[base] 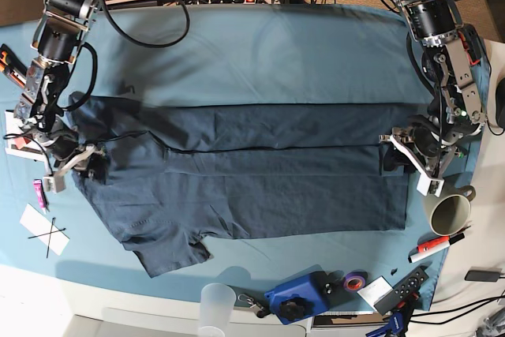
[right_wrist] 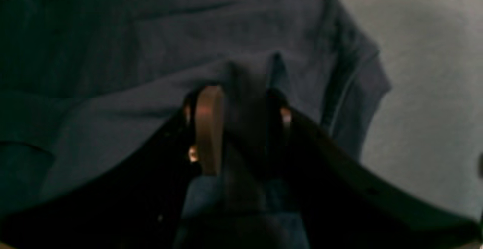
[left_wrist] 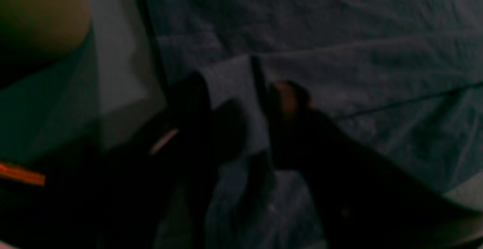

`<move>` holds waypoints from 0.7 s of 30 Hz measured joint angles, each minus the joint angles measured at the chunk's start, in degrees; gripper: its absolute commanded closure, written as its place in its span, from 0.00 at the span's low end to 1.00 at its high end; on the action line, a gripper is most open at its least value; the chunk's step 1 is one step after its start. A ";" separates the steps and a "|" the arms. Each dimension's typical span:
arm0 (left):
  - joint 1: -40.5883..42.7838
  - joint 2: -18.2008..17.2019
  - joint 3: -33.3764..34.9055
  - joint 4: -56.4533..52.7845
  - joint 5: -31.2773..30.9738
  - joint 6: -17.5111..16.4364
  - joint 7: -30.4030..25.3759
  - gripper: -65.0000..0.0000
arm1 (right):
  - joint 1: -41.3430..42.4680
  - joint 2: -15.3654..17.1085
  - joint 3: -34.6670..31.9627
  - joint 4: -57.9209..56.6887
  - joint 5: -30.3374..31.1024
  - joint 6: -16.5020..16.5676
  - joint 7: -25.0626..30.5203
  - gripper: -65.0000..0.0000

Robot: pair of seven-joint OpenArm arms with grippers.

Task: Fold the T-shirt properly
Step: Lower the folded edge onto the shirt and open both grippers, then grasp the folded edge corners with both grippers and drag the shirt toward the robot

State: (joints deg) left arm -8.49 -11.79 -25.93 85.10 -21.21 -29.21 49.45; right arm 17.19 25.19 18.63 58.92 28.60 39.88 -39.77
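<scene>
The dark navy T-shirt [base: 260, 179] lies flat across the teal table cloth [base: 260, 53], its far long edge folded over onto the body. The neck end is at the base view's left and the hem at its right; one sleeve sticks out toward the front. My left gripper [base: 392, 157] is at the hem edge. In the left wrist view the left gripper [left_wrist: 241, 98] has a raised fold of T-shirt [left_wrist: 339, 34] between its fingers. My right gripper [base: 87, 162] is at the shoulder end. In the right wrist view the right gripper [right_wrist: 245, 102] is opening over bunched T-shirt [right_wrist: 113, 53].
A mug [base: 448, 212] and a red marker [base: 438, 244] sit at the front right by the left arm. A clear cup [base: 217, 305], a blue object [base: 296, 297], a purple tape roll [base: 355, 280] and a remote [base: 400, 286] line the front edge. Paper marked with an X [base: 43, 230] lies front left.
</scene>
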 measured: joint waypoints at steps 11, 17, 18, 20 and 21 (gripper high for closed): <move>-3.41 -0.11 -3.63 4.11 -14.01 4.57 17.49 0.55 | 0.50 1.88 11.06 9.44 17.07 0.00 -20.81 0.70; 3.34 -0.31 -12.57 7.80 -25.66 0.68 21.59 0.55 | -0.57 2.64 20.57 10.88 16.96 -0.17 -25.66 0.70; 5.11 -0.76 -13.66 9.31 -27.78 -0.59 22.53 0.55 | -1.36 2.95 21.14 10.88 16.96 -0.15 -26.67 0.69; 9.09 -1.79 -15.69 13.09 -30.18 -0.87 22.47 0.55 | -3.34 3.80 21.44 10.86 17.29 -0.11 -29.11 0.60; 11.06 -2.29 -16.68 15.04 -30.45 -1.99 22.51 0.55 | -4.46 4.52 21.42 10.84 18.14 -0.22 -30.69 0.56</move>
State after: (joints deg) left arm 2.57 -14.09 -42.61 100.14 -51.66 -31.20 71.96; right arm 12.73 29.71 40.05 69.76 46.74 39.66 -70.46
